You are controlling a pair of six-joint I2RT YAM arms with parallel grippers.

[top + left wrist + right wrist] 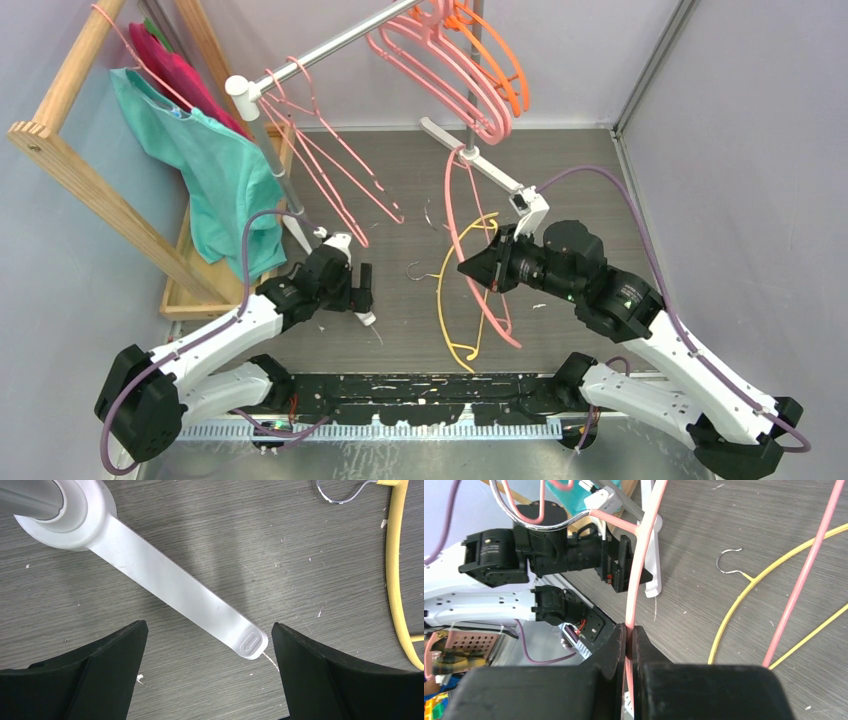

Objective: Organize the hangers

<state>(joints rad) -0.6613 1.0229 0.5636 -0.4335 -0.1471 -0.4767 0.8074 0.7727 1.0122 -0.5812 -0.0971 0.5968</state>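
The right gripper [629, 635] is clamped on a thin pink hanger [638, 565], with its jaws pressed together on the wire of one arm. The hanger is held tilted above the middle of the desk [620, 190], and its steel hook [524, 522] appears to be caught on nothing. The left gripper [208, 625] is held apart and empty, low over the white foot [165, 587] of the rack, toward the left edge. A yellow hanger [441, 300] is seen lying flat between the middle and the near edge. On the rail [330, 45] over the far edge, thick pink and orange hangers [480, 85] are bunched to the right and thin pink hangers [320, 160] to the left.

The step in hand is judged to be the hanging of the held hanger. Because it is gripped on an arm and not at the neck, swinging should be expected. The lift is best made slowly, with the hook carried over the rail and lowered until seated before the grip is released. The hangers already hung should be given room, so that none is knocked off.
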